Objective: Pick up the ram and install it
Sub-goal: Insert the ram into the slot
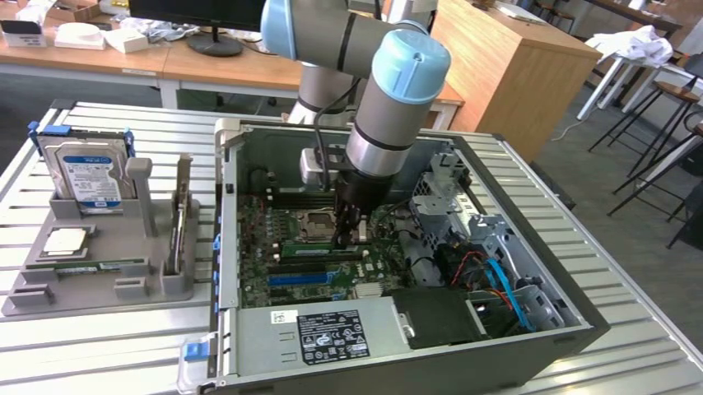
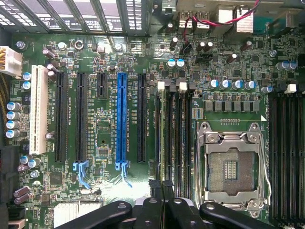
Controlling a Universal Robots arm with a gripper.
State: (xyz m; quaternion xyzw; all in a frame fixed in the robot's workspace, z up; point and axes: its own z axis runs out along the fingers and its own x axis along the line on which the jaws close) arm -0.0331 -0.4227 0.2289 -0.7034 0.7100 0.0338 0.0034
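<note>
green ram stick [image 1: 86, 267] lies flat in the grey holder [image 1: 165, 276] on the slatted metal tabletop [image 1: 110, 337], at the exterior view's left. it is well apart from my claw [image 1: 349, 234], and nothing is touching it. a silver processor chip [image 1: 66, 240] sits just beside it in the same holder, and a hard drive [image 1: 88, 177] stands upright behind.

my arm reaches down into the open computer case [image 1: 571, 325]. from the wrist i see the claw [image 2: 161, 187] with its black fingers [image 2: 155, 202] pressed together and another green ram stick pinched between them. it hangs over the motherboard [image 2: 100, 129], in line with the memory slots [image 2: 174, 133] beside the empty processor socket [image 2: 231, 167].

from outside, a lighter green strip [image 1: 318, 246] runs along those slots close to the claw tips. it is the stick in my claw.
</note>
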